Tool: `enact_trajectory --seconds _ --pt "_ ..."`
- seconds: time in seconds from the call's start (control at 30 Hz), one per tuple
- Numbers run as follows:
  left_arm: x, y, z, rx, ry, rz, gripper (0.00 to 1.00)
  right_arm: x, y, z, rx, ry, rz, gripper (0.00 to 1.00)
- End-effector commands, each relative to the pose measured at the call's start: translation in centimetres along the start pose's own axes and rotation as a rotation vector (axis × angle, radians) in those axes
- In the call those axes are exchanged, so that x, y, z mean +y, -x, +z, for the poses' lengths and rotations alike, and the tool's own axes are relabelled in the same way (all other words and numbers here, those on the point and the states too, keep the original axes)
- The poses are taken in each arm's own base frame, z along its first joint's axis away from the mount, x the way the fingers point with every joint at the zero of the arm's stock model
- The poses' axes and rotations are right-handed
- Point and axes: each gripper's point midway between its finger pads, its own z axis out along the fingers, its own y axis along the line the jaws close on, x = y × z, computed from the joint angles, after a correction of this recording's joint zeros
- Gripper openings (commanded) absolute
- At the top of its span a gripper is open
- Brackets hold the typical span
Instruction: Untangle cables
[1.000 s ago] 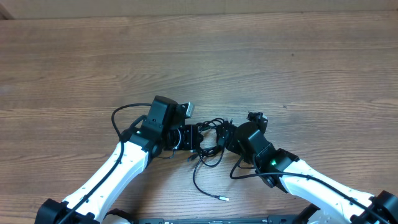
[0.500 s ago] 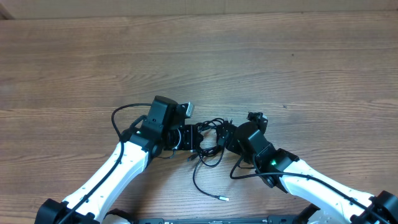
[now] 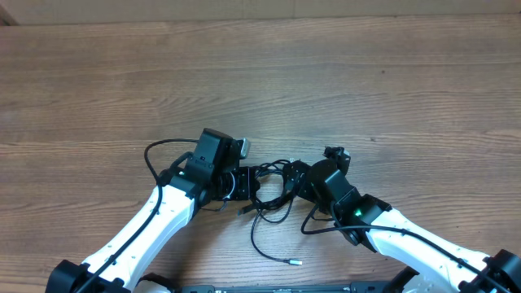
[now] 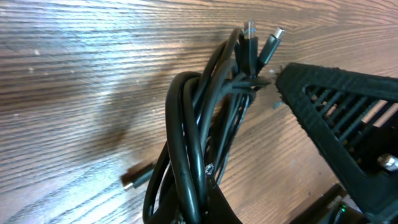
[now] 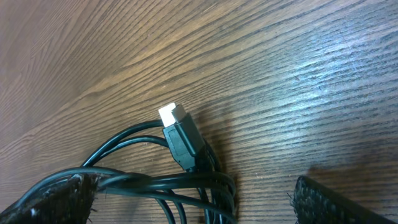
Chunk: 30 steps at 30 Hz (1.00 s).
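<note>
I found the left gripper (image 3: 247, 181) pinching the bunched cables (image 4: 186, 143) on the table (image 3: 366, 81). The right gripper (image 3: 298, 181) stood spread beside them, a silvery plug (image 5: 169, 113) before it.

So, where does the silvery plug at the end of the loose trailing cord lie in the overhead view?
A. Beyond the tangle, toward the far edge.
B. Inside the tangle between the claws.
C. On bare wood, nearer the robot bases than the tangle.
C: the silvery plug lies alone on the table, below the bunched cables in the picture and joined to them by its cord.
</note>
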Motion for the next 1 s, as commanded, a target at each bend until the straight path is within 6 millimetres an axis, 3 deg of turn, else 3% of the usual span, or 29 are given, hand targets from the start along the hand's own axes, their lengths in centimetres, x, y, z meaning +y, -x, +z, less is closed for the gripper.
enact_trajectory --seconds 0.0,0.23,0.5,0.63,0.73,0.77,0.8,0.9,0.93,0.97 --pt "-0.1 0.8 -0.4 -0.037 0.021 0.009 0.04 0.5 -0.4 0.0 0.03 0.022 -0.002 1.0" --pt "-0.2 0.8 -0.4 -0.034 0.016 0.01 0.04 2.3 -3.0 -0.4 0.186 0.126 -0.003 1.0" --pt "0.4 -0.2 -0.3 0.0 0.038 -0.019 0.04 1.9 -3.6 -0.5 0.213 0.113 -0.004 1.0" --pt "1.5 0.3 -0.4 -0.038 0.099 -0.186 0.04 1.9 -3.8 -0.5 0.224 0.117 -0.04 0.79" --pt "2.8 0.9 -0.6 -0.098 0.168 -0.344 0.05 1.7 -3.9 -0.5 0.228 0.109 -0.04 0.74" --pt "3.2 1.1 -0.7 -0.115 0.186 -0.38 0.13 1.7 -3.9 -0.5 0.229 0.107 -0.04 0.74" --pt "3.5 1.3 -0.8 -0.131 0.2 -0.408 0.29 1.7 -3.9 -0.5 0.229 0.107 -0.04 0.74" --pt "3.9 1.4 -0.9 -0.147 0.22 -0.419 0.87 1.6 -3.9 -0.5 0.228 0.107 -0.04 0.75" --pt "4.1 1.3 -0.9 -0.145 0.232 -0.422 1.0 1.6 -3.9 -0.5 0.228 0.106 -0.04 0.75" --pt "4.4 1.0 -1.0 -0.14 0.249 -0.426 1.0 1.6 -3.9 -0.5 0.224 0.104 -0.04 0.75"
